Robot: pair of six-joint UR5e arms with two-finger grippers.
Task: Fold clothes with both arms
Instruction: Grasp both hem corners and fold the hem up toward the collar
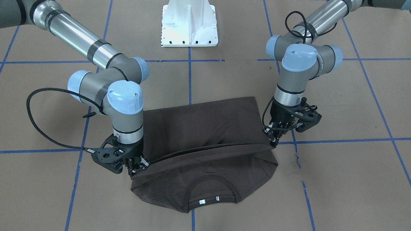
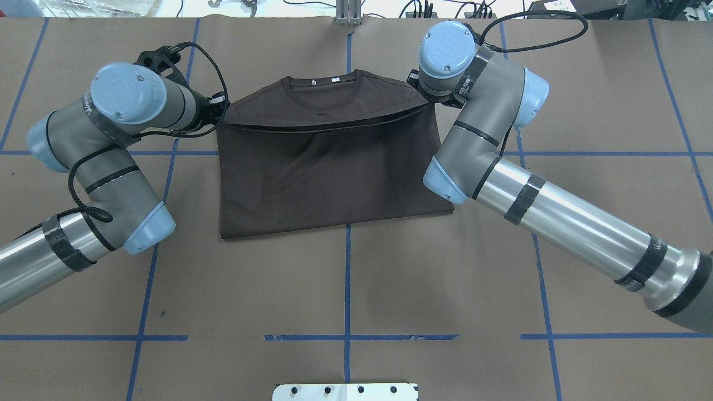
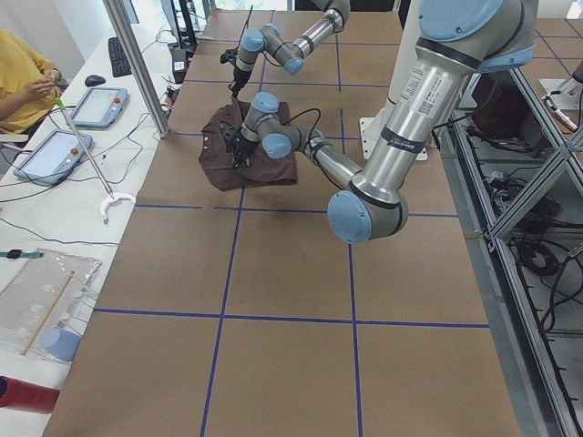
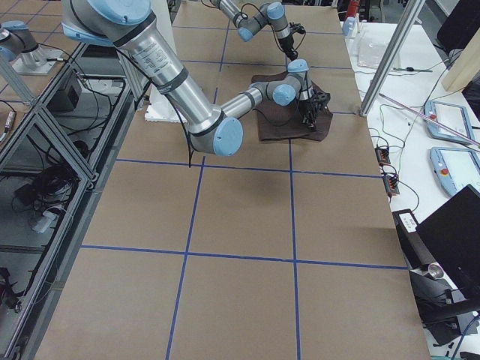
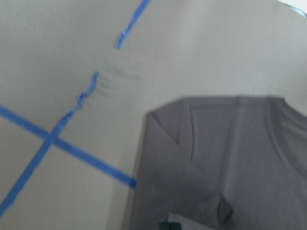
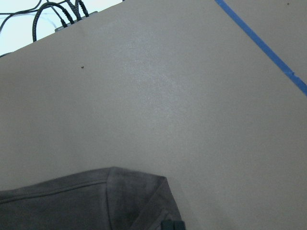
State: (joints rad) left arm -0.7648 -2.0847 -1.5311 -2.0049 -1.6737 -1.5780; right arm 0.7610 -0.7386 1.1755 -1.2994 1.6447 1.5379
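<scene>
The dark brown T-shirt (image 1: pixel 205 128) lies on the brown table, its collar (image 1: pixel 213 192) and white neck tags (image 1: pixel 201 201) on the side away from the robot. Its lower part is folded up over the body, and the raised folded edge stretches between both grippers just short of the collar. My left gripper (image 1: pixel 273 141) is shut on one corner of that edge; it also shows in the overhead view (image 2: pixel 221 116). My right gripper (image 1: pixel 136 170) is shut on the other corner and is mostly hidden under its wrist from overhead. The shirt (image 2: pixel 334 172) shows in both wrist views (image 5: pixel 230 163) (image 6: pixel 96 201).
The white base plate (image 1: pixel 189 25) stands on the robot's side of the table. Blue tape lines (image 2: pixel 347 278) cross the brown table cover. In the left side view a person in yellow (image 3: pixel 23 73) sits at a side table with tablets (image 3: pixel 55 150), behind a metal post (image 3: pixel 137 64).
</scene>
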